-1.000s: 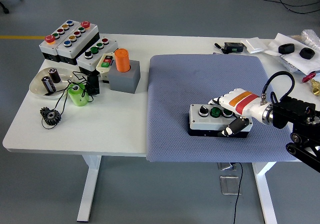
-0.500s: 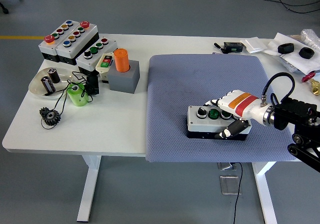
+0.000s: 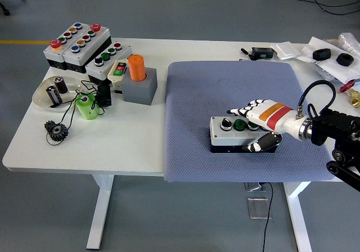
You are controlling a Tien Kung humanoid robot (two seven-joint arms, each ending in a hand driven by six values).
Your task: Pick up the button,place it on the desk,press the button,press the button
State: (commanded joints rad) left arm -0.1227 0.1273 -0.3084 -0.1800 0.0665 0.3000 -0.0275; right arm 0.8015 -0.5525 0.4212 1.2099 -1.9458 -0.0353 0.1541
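A grey button box point(image 3: 228, 135) with a black base lies on the blue-grey mat point(image 3: 225, 83), toward its front right. On top it carries a black knob, a green button and a third button. My right hand point(image 3: 251, 127) comes in from the right and is opening around the box's right end. Its fingers point(image 3: 247, 108) reach over the top and back edge, and the thumb point(image 3: 257, 146) is at the front side. The box seems to rest flat on the mat. No left arm is in sight.
On the white table point(image 3: 140, 145), back left, stand several more button boxes point(image 3: 76, 41), an orange cylinder in a grey block point(image 3: 138, 77), a green cylinder point(image 3: 87, 106), a bowl point(image 3: 42, 97) and a black gear point(image 3: 56, 130). Small black parts point(image 3: 329, 55) lie back right.
My right hand has slid the button box a little to the left across the mat. Its fingers now sit slightly higher over the box's back edge.
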